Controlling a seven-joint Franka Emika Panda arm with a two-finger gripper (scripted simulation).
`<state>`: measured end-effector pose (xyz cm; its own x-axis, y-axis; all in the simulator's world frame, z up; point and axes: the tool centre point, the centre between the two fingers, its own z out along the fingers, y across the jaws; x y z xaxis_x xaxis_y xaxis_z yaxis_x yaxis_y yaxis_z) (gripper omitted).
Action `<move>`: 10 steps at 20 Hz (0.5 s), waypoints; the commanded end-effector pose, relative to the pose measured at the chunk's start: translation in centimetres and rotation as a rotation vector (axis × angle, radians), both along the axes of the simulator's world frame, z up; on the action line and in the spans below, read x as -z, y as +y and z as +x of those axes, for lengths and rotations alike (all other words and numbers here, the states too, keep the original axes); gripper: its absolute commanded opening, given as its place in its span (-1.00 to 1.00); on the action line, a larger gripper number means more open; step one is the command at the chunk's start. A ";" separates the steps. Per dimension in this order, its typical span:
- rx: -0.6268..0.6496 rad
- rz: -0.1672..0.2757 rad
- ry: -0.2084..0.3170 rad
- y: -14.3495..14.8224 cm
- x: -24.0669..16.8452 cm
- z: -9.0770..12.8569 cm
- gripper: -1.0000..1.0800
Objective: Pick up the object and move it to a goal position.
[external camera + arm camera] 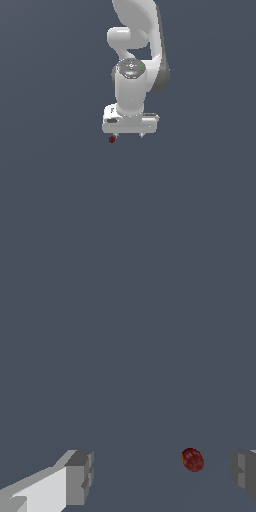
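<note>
The object (112, 139) is a tiny dark red lump. In the exterior view it lies just below the gripper finger on that view's left. My white gripper (128, 135) points down with its two short fingers spread apart. In the wrist view the object (192, 460) lies between the two grey fingertips, near one fingertip (245, 472) and far from the other fingertip (80, 476). The gripper (162, 474) is open and holds nothing. Neither finger touches the object.
A plain dark blue-grey surface (60, 200) fills both views. The white arm (135, 60) rises above the gripper. No other objects show.
</note>
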<state>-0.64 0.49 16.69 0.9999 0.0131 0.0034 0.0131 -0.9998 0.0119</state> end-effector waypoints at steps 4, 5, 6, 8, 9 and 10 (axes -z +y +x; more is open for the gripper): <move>0.005 -0.004 0.000 -0.5 -0.2 -0.1 0.92; 0.008 -0.008 0.001 -0.8 -0.3 -0.1 0.92; 0.013 -0.012 0.001 -1.2 -0.5 -0.2 0.92; 0.021 -0.019 0.002 -2.0 -0.8 -0.3 0.92; 0.023 -0.021 0.002 -2.2 -0.9 -0.3 0.92; 0.024 -0.022 0.002 -2.3 -0.9 -0.3 0.92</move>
<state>-0.90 -1.53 17.48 1.0000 -0.0081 0.0017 -0.0081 -0.9995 0.0310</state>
